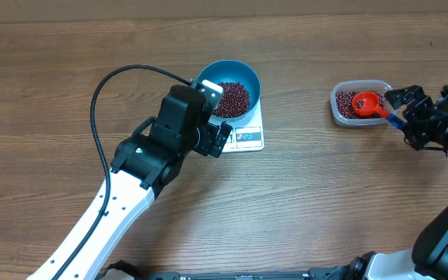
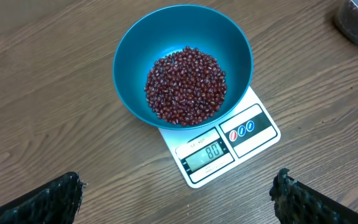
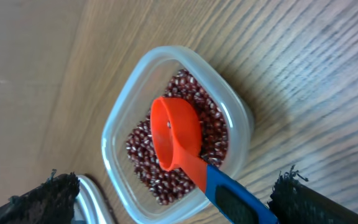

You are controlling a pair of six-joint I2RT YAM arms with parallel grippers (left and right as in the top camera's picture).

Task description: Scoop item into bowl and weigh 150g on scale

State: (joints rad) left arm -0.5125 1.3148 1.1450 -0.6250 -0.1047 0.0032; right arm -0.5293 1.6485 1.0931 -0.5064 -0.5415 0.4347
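The blue bowl (image 1: 229, 78) stands on the white scale (image 1: 249, 138) and holds a heap of red-brown beans (image 2: 185, 84). The scale's display (image 2: 207, 152) shows a number. My left gripper (image 1: 218, 138) hovers at the scale's display side, open and empty (image 2: 179, 199). More beans (image 3: 145, 149) fill a clear tub (image 1: 341, 92) at the right. An orange scoop (image 3: 176, 134) lies in that tub, its blue handle (image 3: 235, 196) sticking out over the rim. My right gripper (image 3: 176, 199) is open, its fingers standing wide on either side of the handle (image 1: 405, 118).
A black cable (image 1: 99, 93) loops from the left arm over the table's left half. A curved clear plastic edge (image 3: 89, 196) shows beside the tub in the right wrist view. Bare wooden table (image 1: 302, 202) lies between the scale and the tub.
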